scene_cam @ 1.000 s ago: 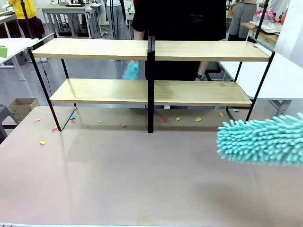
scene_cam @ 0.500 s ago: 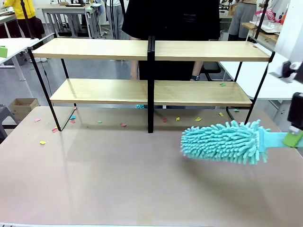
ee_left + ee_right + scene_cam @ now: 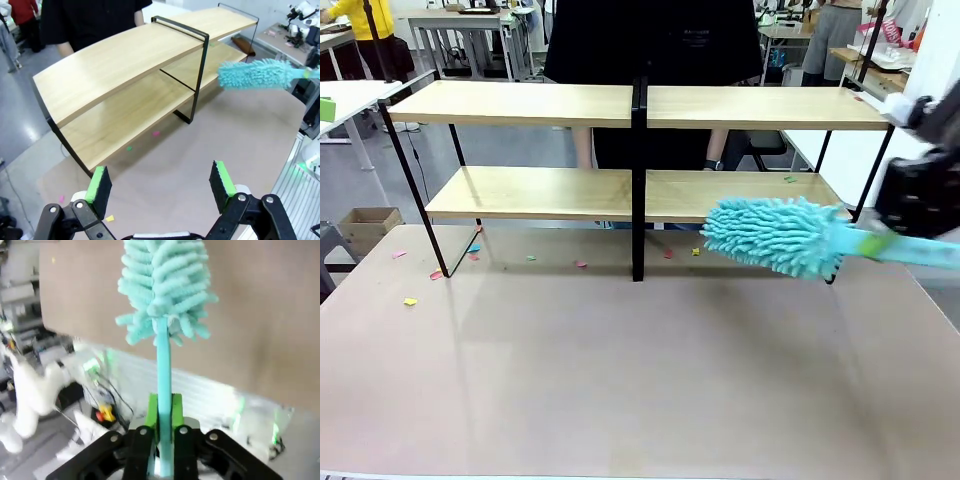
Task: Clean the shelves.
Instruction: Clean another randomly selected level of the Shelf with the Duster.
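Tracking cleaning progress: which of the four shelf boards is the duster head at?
The lower board right of the centre post: the duster lies across its front edge, and the other three boards stand apart from it.

The shelves (image 3: 520,192) have pale wood boards, smooth and matt with faint grain, on a thin black metal frame of dull sheen. The duster (image 3: 770,235) before them is shaggy teal cloth on a smooth plastic handle. Under the shelves the table (image 3: 620,380) is smooth, softly reflective; paper scraps (image 3: 580,264) lie matt.
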Controlling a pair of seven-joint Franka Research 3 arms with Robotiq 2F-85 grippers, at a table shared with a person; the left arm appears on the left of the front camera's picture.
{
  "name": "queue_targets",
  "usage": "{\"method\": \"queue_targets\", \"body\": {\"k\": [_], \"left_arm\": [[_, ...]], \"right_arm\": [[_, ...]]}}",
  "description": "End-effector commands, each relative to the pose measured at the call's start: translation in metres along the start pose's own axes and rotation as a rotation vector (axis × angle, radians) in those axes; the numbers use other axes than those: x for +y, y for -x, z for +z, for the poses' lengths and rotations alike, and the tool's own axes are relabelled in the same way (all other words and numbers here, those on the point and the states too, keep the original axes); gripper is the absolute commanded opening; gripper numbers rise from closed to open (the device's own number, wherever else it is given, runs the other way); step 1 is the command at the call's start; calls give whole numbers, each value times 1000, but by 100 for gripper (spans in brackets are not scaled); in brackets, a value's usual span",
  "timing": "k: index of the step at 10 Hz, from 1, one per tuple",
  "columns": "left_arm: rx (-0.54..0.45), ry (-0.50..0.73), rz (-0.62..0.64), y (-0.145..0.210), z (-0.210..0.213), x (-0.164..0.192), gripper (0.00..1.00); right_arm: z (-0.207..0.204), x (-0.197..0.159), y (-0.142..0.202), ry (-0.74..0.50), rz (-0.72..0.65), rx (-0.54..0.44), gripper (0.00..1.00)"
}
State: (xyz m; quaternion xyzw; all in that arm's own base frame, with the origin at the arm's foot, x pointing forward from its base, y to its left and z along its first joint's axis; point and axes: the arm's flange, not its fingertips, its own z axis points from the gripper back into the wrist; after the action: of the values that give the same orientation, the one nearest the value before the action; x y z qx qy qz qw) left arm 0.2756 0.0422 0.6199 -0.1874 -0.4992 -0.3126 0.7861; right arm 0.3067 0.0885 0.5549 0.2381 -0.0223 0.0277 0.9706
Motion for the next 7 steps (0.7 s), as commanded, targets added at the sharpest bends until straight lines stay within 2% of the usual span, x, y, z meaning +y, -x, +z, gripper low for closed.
{"method": "queue_targets", "body": {"k": [1,3,4,7], "left_arm": [[8,-9,3,0,0,-1,100],[8,-9,3,0,0,-1,100],[8,-9,3,0,0,-1,100],[8,-9,3,0,0,-1,100]], "right_arm": [[-65,10,-21,-39,-8,17,12],[-83,13,-27,-20,-1,84,12],[-87,15,-28,-14,-13,51,12],[-80,11,-18,-37,55,57,12]]}}
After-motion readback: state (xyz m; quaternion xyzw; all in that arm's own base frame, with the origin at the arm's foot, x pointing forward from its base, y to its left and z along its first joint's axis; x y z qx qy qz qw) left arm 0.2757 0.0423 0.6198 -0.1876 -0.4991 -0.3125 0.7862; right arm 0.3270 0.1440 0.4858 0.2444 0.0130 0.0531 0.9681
